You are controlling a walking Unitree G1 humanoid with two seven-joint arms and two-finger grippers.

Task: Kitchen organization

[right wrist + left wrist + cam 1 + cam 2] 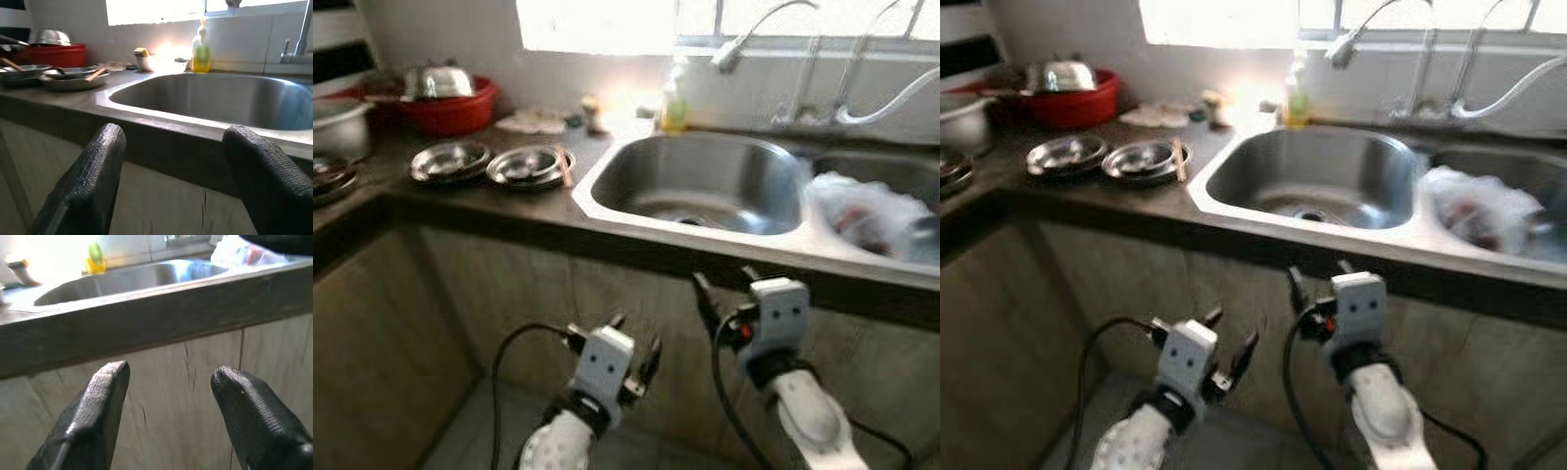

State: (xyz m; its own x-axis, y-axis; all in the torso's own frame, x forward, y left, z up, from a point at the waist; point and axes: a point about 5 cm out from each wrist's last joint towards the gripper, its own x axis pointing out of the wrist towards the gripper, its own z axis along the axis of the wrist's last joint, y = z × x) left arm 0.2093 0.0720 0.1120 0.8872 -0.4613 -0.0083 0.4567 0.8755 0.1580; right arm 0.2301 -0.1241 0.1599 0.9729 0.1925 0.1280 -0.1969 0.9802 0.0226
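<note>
The double sink (705,186) is brushed steel with a soft, satiny shine, and the taps (862,69) at twelve o'clock are polished metal. The worktop (460,201) is dark, smooth and matt. At ten o'clock lie shallow steel plates (450,160), glossy and mirror-bright, and beyond them a red plastic tub (450,113) holds a shiny steel bowl (435,80). A thin, crinkled clear plastic bag (867,211) lies in the basin at two o'clock. The soap bottle (674,98) is translucent plastic. The cabinet fronts (489,284) look like pale, matt wood grain. Each gripper's fingers (98,411) have black, finely textured rubbery pads.
</note>
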